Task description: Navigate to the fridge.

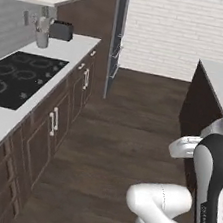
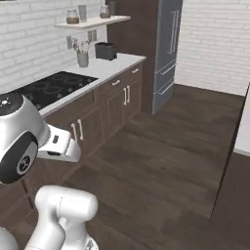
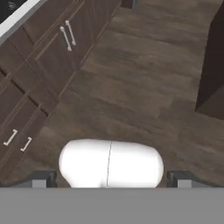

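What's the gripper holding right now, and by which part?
Nothing. The gripper is open, its fingertips wide apart over bare wooden floor, with no object between them.

The fridge (image 2: 167, 53) is standing at the far end of the counter (image 2: 110, 66), against the back wall. A cooktop (image 1: 18, 77) is lying in the counter, a toaster (image 1: 61, 30) behind it. An island (image 1: 214, 93) is sitting across the floor.

White arm folded close over its base, hand (image 3: 109, 183) pointing down, fingers apart
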